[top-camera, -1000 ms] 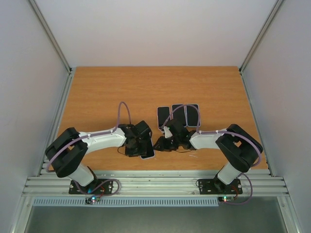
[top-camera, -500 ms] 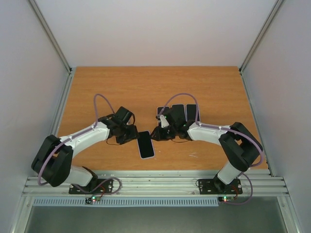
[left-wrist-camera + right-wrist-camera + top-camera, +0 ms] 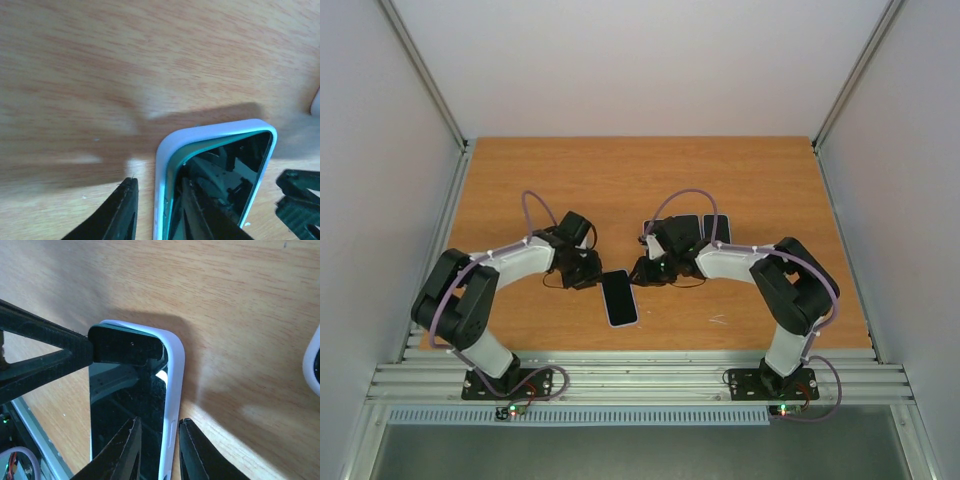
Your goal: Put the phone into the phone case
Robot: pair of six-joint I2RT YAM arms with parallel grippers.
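The phone (image 3: 618, 300), dark glass with a teal body, lies flat on the table inside the white phone case (image 3: 610, 322). In the left wrist view the teal edge shows just inside the case (image 3: 165, 150) rim around the screen (image 3: 225, 170). My left gripper (image 3: 592, 272) (image 3: 159, 180) straddles the case's top-left edge, narrowly open: one finger outside with a gap, one over the glass. My right gripper (image 3: 642, 272) (image 3: 160, 420) straddles the top-right edge of the case (image 3: 172, 370) the same way, its outer finger close against the wall. Neither lifts it.
Three more phones or cases lie side by side behind the right gripper (image 3: 656, 232) (image 3: 686, 228) (image 3: 718, 226); one white corner shows at the right (image 3: 312, 365). The left gripper's finger (image 3: 125, 345) lies across the phone's left edge, near the top. The metal rail (image 3: 640, 375) runs close in front.
The left gripper moved off the phone's top to its upper-left corner and narrowed. The right gripper moved up-left to the upper-right corner. The phone stayed put.
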